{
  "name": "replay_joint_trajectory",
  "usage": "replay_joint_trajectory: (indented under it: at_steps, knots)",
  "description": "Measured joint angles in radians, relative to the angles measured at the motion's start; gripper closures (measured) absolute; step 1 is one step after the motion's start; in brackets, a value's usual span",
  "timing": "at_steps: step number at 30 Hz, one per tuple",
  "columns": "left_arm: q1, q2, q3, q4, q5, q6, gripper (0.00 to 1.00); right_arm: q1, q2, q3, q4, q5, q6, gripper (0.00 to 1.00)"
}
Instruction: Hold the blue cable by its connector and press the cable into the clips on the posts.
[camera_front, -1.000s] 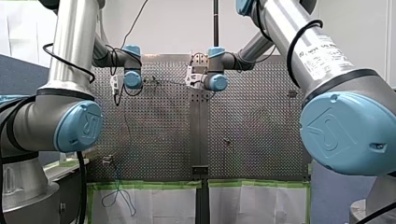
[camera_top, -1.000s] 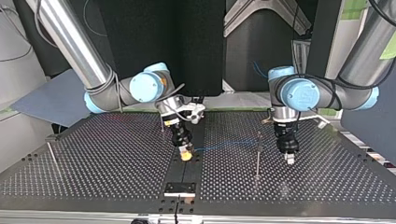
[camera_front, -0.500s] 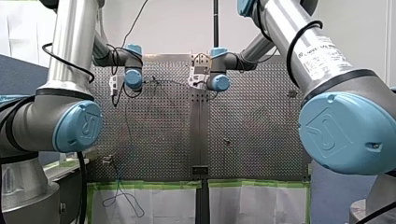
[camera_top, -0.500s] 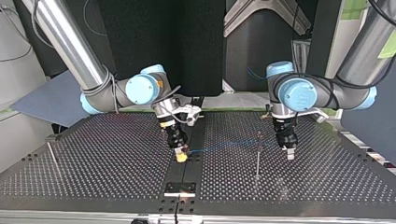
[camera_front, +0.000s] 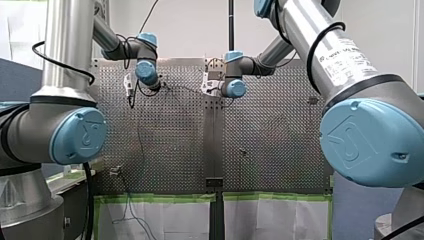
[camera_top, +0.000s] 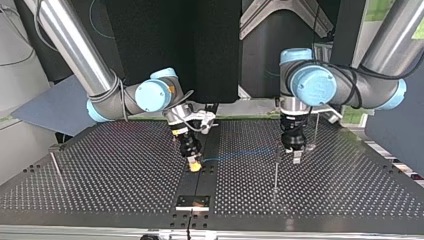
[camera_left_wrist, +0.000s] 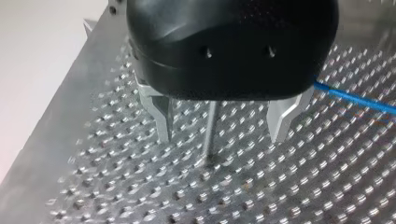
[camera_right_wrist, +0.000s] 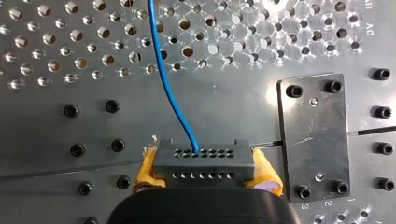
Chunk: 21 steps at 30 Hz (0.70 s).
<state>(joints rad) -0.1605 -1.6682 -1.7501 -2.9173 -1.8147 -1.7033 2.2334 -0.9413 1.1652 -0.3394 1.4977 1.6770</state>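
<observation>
Site: a perforated metal worktop (camera_top: 100, 185) in front of a dark backdrop, with two arms reaching in over it.

Progress. The holding part of the task is in place. My right gripper (camera_right_wrist: 205, 171) is clamped on the black connector (camera_right_wrist: 203, 158). Its yellow pads (camera_right_wrist: 144, 172) bear on both ends of the block, low over the worktop's solid centre strip and beside a bolted black plate (camera_right_wrist: 314, 135). The blue cable (camera_right_wrist: 170, 93) leaves the connector's face. In the top view it runs level across to the head of the thin upright post (camera_top: 275, 170) in that view's right half. Whether it is pressed home there cannot be determined: the post's head is too small in the top view, and the gripper body hides it in the left wrist view. A second post (camera_top: 55, 165) stands well apart at the top view's left edge, with no cable near it. My assessment is that the pressing-in is at most begun at one post, and the far post remains to be served.

Grippers. My left gripper (camera_left_wrist: 220, 137) is spread wide and holds nothing. Its metal fingers (camera_left_wrist: 161, 116) straddle the post, which stands between them and touches neither. The cable passes just beside one finger, on its outer side.
</observation>
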Motion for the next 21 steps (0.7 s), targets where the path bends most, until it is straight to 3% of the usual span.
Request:
replay_joint_trajectory:
  at_steps: [7, 13, 21]
  knots:
    - [-0.016, 0.006, -0.064, -0.016, -0.013, -0.068, 0.0, 0.004, 0.0, 0.0, 0.003, 0.001, 0.0, 1.0]
    - [-0.025, 0.017, -0.098, -0.017, -0.053, -0.124, 0.0, 0.003, 0.0, 0.0, 0.0, 0.001, 0.002, 1.0]
    - [-0.04, 0.08, -0.111, -0.013, -0.073, -0.14, 0.0, -0.002, 0.0, 0.0, 0.001, 0.002, 0.001, 1.0]
